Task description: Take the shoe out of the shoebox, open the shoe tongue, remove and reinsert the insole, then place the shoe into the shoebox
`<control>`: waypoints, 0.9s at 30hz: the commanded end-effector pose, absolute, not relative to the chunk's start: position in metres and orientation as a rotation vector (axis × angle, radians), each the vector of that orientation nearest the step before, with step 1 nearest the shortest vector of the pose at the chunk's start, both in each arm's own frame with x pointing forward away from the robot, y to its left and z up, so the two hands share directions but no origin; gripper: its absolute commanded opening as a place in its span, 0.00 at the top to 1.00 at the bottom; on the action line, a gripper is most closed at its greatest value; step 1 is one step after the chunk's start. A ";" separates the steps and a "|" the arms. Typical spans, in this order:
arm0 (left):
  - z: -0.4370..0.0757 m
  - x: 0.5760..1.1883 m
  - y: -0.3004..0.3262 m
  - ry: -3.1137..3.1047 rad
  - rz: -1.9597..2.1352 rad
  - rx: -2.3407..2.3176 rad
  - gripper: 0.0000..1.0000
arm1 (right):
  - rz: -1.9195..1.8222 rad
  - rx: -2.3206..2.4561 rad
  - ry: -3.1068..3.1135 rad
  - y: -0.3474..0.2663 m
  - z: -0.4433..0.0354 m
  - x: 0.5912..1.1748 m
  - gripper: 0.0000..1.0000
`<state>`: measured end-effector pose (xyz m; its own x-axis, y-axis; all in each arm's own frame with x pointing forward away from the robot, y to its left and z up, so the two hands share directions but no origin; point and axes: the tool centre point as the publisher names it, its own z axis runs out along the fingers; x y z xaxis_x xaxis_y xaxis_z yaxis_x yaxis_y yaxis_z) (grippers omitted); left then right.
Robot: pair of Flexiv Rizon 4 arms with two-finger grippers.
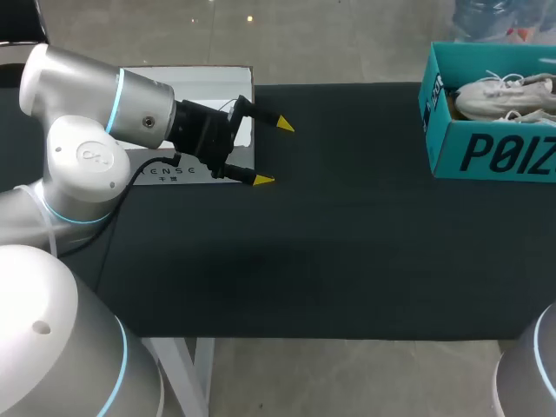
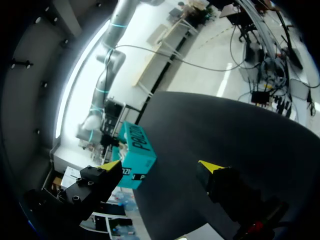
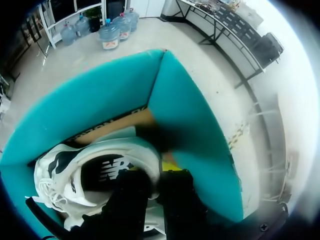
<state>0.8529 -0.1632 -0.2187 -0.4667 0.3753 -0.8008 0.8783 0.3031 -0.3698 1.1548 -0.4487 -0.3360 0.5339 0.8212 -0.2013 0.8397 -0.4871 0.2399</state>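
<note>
1. Surface [image 1: 347, 261]: black, and spread under everything listed below.

2. Left arm [image 1: 95, 113]: silver, and held over the far left part of the surface.

3. Shoebox [image 1: 491, 152]: teal card with no lid on it, set at the far right edge of the surface and well apart from the left arm.

4. Shoe [image 1: 504, 95]: a white laced trainer, laid on its sole inside the shoebox. Its dark insole was seen through the opening in the right wrist view.

5. Left fingers [image 1: 263, 180]: yellow-tipped, spread wide apart, with nothing held. They were pointed across the surface toward the shoebox.

6. Right fingers [image 3: 177, 192]: lowered into the shoebox at the heel end and drawn close together. They appeared to be clamped on the heel rim, one inside the opening and one outside against the box wall.

Step judged in hand: the shoe to be put back into the shoebox.

Handling note: a straight lowering is advised once the toe has cleared the wall. The light box could be dragged along, so it might be steadied by the left fingers. The thin rim hold may let the shoe swing, so a slow lowering is preferred.
</note>
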 end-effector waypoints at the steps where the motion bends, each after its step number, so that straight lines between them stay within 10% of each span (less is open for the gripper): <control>1: -0.219 0.853 -0.163 1.986 -1.101 1.112 0.00 | -0.110 2.492 1.389 -0.449 -0.349 1.167 1.00; 27: -0.219 0.853 -0.163 1.986 -1.101 1.112 0.00 | -0.030 2.481 1.269 -0.440 -0.348 1.151 1.00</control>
<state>0.8529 -0.1632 -0.2187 -0.4667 0.3753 -0.8008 0.8783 0.3031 -0.3698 1.1628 -0.4485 -0.3478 0.5960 0.7822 -0.1815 0.7960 -0.5459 0.2615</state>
